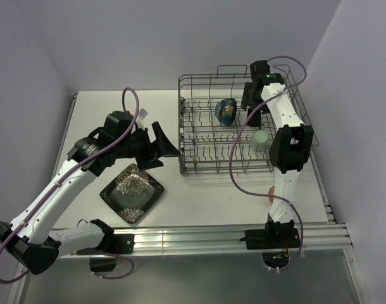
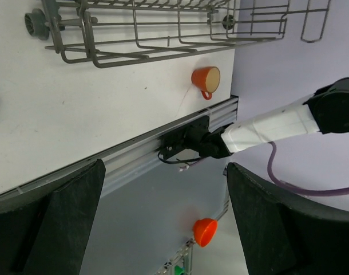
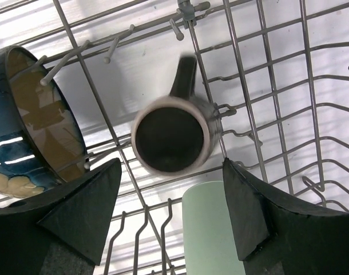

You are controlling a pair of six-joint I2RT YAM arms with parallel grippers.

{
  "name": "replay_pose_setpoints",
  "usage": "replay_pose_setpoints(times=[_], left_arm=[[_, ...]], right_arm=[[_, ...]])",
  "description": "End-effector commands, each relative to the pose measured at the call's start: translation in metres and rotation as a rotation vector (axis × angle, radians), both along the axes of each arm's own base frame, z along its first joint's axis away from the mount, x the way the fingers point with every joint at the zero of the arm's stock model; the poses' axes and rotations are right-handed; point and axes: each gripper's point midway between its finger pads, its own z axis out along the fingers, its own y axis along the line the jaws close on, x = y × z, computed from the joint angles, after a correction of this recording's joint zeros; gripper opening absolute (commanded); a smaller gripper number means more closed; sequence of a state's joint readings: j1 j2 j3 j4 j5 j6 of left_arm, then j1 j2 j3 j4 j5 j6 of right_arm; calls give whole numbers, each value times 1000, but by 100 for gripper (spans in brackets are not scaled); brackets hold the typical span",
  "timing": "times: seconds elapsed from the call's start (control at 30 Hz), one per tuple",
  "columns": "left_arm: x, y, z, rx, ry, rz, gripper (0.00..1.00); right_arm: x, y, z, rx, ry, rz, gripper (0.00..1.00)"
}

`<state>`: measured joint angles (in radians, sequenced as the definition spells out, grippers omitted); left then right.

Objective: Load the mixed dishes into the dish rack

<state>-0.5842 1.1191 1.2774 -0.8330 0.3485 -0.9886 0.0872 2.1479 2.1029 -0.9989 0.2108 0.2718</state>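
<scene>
The grey wire dish rack (image 1: pixel 205 136) stands at the back right. In it are the dark cream-lined bowl (image 1: pixel 226 111) on edge and the pale green cup (image 1: pixel 261 140). My right gripper (image 1: pixel 249 107) hovers over the rack, open and empty. In the right wrist view the small brown cup (image 3: pixel 173 137) sits blurred among the tines just below the open right gripper (image 3: pixel 171 172), between the bowl (image 3: pixel 31 126) and the green cup (image 3: pixel 217 229). The dark leaf-patterned plate (image 1: pixel 132 192) lies on the table. My left gripper (image 1: pixel 169 151) is open and empty by the rack's left side. The small orange cup (image 2: pixel 206 80) lies on the table.
The orange cup (image 1: pixel 271 192) is partly hidden behind the right arm near the table's front edge. The rack's near rim (image 2: pixel 140 51) and the aluminium rail (image 2: pixel 134 154) show in the left wrist view. An orange cone (image 2: pixel 204 231) sits below the table.
</scene>
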Motion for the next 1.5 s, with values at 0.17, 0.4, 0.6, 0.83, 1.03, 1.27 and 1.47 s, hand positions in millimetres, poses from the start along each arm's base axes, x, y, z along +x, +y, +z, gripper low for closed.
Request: replay_pose_setpoints(times=[0.17, 0.4, 0.6, 0.83, 1.03, 1.27, 1.47], left_arm=[[-7, -18, 12, 49, -71, -76, 95], [-13, -40, 13, 50, -93, -135, 95], [-14, -49, 7, 24, -95, -143, 95], [-12, -58, -5, 81, -114, -186, 95], [-9, -51, -13, 133, -177, -212, 96], [-22, -45, -20, 108, -227, -270, 97], [-27, -39, -21, 126, -253, -300, 97]], right_arm=[[-2, -3, 70, 0, -176, -29, 80], [-62, -3, 158, 4, -283, -105, 76], [-154, 3, 170, 42, -299, -133, 72], [-261, 9, 167, 196, -294, -147, 70], [-327, 7, 130, 289, -238, -249, 70], [-366, 24, 44, 412, -31, -418, 68], [-367, 10, 24, 418, -87, -618, 58]])
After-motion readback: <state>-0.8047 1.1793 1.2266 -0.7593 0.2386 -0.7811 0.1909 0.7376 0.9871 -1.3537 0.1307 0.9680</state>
